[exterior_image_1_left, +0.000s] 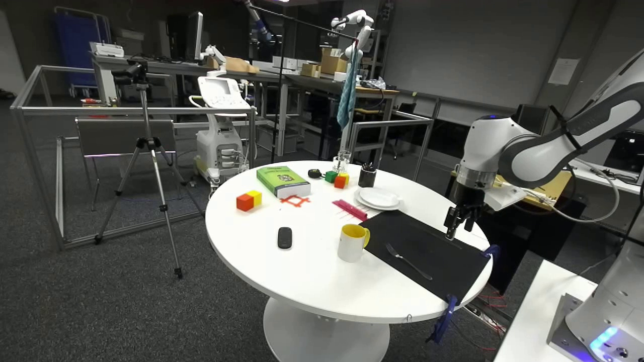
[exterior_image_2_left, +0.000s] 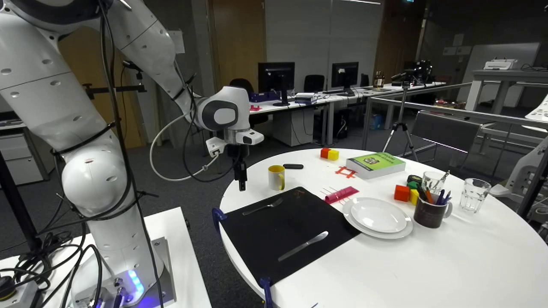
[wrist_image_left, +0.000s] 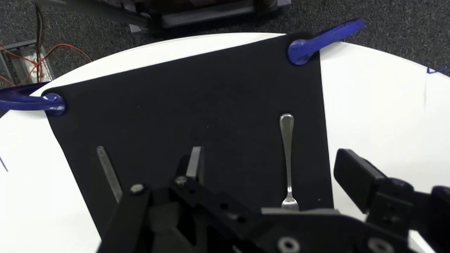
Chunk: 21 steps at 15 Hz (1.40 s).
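Readable texts, labels, brands, numbers and signs: none. Book, green (exterior_image_1_left: 283, 182), lying on the round white table (exterior_image_1_left: 312, 274): cover with lettering and a small picture, seen in both exterior views; wording too small and blurred to read. Wall sheet, white (exterior_image_1_left: 563, 71), beyond the table in an exterior view: marks too faint to read. Pale paper (exterior_image_2_left: 176, 41), well apart from the table in an exterior view: too small to tell whether printed.

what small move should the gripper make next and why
Perhaps lower the gripper slightly toward the fork: it hangs open and empty above the black mat, and in the wrist view the fork's handle appears between its fingers.
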Tool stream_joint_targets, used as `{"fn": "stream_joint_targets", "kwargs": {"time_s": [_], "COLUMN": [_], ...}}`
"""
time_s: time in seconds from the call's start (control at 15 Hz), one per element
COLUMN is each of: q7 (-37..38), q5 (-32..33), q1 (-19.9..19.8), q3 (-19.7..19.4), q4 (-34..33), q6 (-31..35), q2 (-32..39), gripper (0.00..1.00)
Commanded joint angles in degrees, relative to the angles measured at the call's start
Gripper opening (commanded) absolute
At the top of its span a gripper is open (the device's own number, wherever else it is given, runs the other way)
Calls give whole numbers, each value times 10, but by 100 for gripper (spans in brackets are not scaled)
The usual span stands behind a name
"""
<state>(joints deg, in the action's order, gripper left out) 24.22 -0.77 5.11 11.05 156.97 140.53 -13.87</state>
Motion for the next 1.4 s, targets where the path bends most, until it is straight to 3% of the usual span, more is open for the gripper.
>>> {"fn": "stream_joint_targets", "kwargs": {"time_s": [0.0, 0.4, 0.73, 1.07, 1.33], "q7": [0, 157, 275, 296, 277], "q5": [0, 96, 224, 275, 265], "q1": [0, -42, -78, -83, -80], "q3": [-1, 36, 42, 30, 26], "q4": [0, 26, 10, -17, -48], "q6": [-1, 143, 196, 223, 236], "q2": [0, 28, 93, 153, 205], "gripper": [100, 100, 100, 100, 100]}}
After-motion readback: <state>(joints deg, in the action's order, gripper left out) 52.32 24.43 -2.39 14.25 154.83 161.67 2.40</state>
